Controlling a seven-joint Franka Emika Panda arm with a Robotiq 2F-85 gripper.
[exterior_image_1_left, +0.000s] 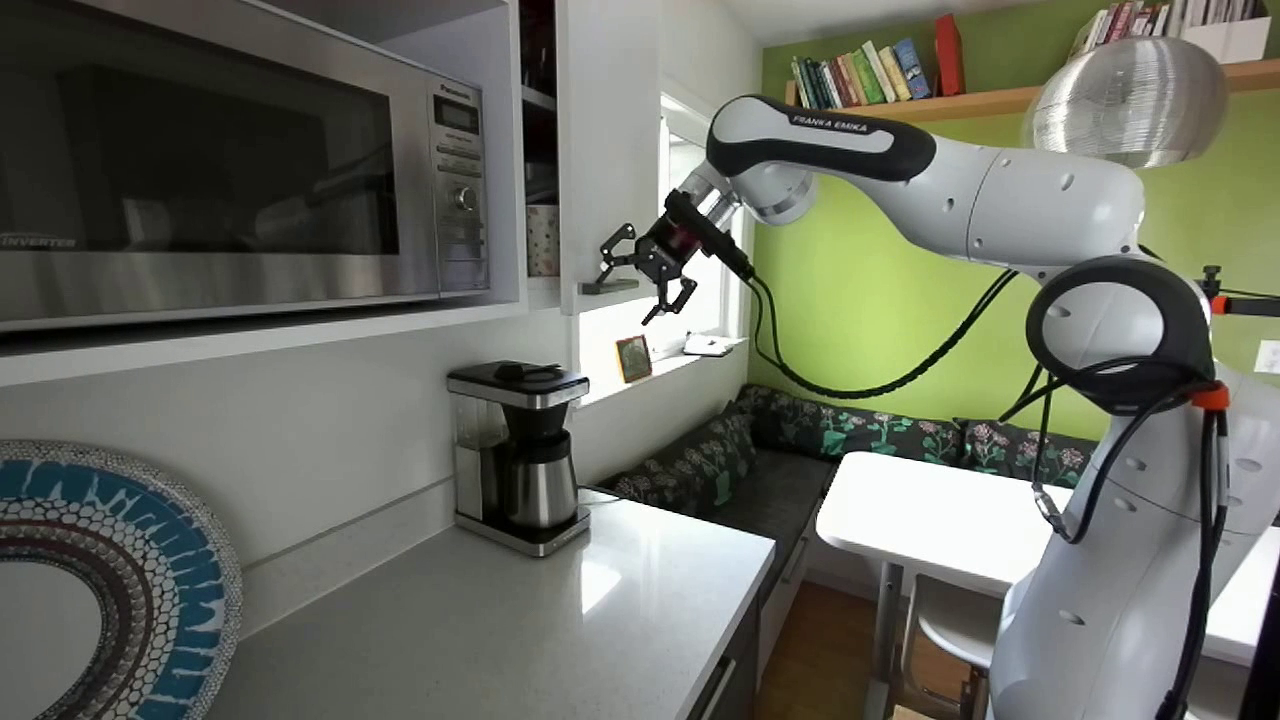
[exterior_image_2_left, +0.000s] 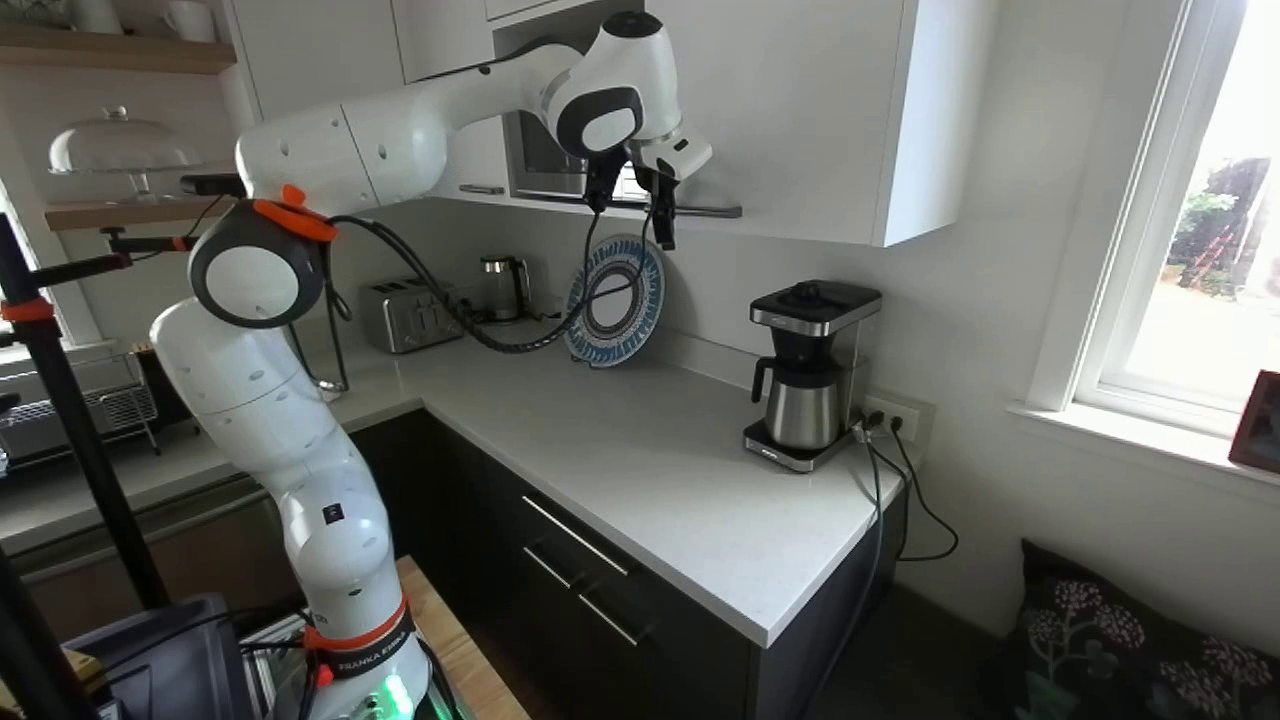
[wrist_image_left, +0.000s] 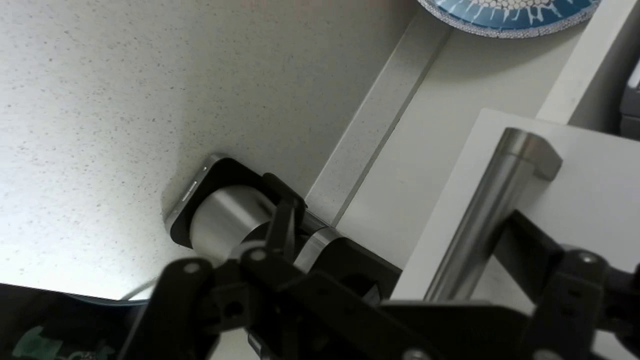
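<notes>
One tool (wrist_image_left: 401, 216) at one handle (wrist_image_left: 484, 215)

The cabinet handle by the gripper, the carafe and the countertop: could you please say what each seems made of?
Cabinet handle: metal, probably brushed steel, from its satin grey sheen.
Carafe: body likely stainless steel, satin, given its soft light and dark bands.
Countertop: stone-like, perhaps quartz composite, from its fine speckles; glare suggests polish.

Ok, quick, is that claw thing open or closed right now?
The gripper: open, its fingers spread apart, one close beside the cabinet handle.
</notes>
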